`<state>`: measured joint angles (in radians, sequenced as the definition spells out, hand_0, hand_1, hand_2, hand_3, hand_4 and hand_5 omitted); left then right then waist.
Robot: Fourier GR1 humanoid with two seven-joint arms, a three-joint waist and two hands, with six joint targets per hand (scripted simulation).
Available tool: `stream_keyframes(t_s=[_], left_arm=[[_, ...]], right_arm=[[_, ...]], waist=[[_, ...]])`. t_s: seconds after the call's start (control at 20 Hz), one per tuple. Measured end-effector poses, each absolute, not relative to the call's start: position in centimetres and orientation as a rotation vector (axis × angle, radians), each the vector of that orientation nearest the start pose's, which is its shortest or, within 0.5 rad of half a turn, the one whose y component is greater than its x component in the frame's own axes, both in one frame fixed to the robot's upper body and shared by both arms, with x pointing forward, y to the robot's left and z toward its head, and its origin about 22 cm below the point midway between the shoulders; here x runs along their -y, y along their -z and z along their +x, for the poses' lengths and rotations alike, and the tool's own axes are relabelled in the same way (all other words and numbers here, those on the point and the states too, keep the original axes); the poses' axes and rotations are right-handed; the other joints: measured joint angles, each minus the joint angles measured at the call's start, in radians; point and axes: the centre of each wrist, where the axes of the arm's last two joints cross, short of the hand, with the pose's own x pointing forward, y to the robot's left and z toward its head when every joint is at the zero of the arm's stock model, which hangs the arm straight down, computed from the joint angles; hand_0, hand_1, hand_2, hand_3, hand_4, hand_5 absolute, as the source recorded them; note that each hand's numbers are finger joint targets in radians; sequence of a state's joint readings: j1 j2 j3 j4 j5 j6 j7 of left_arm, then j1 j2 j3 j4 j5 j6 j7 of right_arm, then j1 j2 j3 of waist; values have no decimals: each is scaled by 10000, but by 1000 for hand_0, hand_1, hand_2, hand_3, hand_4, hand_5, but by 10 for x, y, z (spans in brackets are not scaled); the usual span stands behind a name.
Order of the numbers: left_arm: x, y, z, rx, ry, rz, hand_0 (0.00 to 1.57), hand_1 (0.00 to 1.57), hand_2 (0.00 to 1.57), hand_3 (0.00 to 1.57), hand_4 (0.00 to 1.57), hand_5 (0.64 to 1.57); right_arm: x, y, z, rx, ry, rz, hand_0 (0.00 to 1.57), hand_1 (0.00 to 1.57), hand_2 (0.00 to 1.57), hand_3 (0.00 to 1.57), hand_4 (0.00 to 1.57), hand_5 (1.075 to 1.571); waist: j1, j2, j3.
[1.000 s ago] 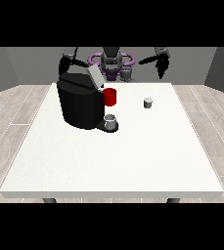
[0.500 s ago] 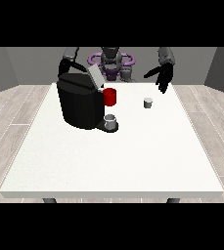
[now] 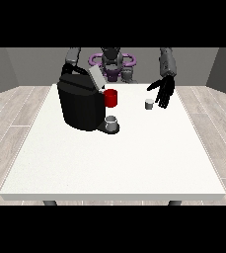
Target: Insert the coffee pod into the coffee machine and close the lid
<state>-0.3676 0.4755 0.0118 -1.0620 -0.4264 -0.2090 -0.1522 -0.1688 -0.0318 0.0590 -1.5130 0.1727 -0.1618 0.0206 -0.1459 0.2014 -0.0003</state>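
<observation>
On the near part of the white table [image 3: 109,168], nothing but bare surface is showing. Farther back, toward the view's left, the black coffee machine [image 3: 81,105] is standing with its grey lid [image 3: 96,78] tilted up and open, and a small grey cup [image 3: 112,122] is sitting on its drip stand (just below the red part [image 3: 111,98] at the machine's front). Well apart from the machine, toward the view's right, the coffee pod [image 3: 149,104] is resting upright on the table, a small grey cylinder. Just beside it and slightly farther back, the hand at the view's right [image 3: 163,91] is hanging with its fingers straight, spread and pointing downward, not touching the pod. Behind the machine, the other arm [image 3: 72,57] is reaching down at the view's left; its hand is hidden by the machine, so how its fingers lie cannot be told.
</observation>
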Motion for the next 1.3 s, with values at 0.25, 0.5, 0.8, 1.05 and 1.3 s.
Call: stream_keyframes(t_s=[0.25,0.5,0.8,1.05,1.3], left_arm=[[-335,-24,341,13587,8713,5386,946,946,967,665,0,1571],[-314,-17,348,14031,9531,6230,1071,1071,1132,931,465,1571],[-310,-12,353,13675,10982,7042,826,826,998,857,340,1571],[-312,-2,353,12477,12035,7280,748,748,941,809,373,1571],[-306,3,357,12041,12786,7161,870,870,1021,921,413,1571]], right_arm=[[199,-22,285,16272,-1201,-1707,0,0,0,0,0,1571],[197,-19,296,16196,-1149,-1857,0,0,0,0,0,1571],[202,-11,301,15994,-1304,-1907,0,0,0,0,0,1571],[201,-2,298,15949,-1416,-1576,0,0,0,0,0,1571],[211,8,301,15596,-1193,-1607,0,0,0,0,0,1571]], waist=[[12,-17,1],[218,125,2],[245,156,3],[42,25,10],[205,-176,16]])
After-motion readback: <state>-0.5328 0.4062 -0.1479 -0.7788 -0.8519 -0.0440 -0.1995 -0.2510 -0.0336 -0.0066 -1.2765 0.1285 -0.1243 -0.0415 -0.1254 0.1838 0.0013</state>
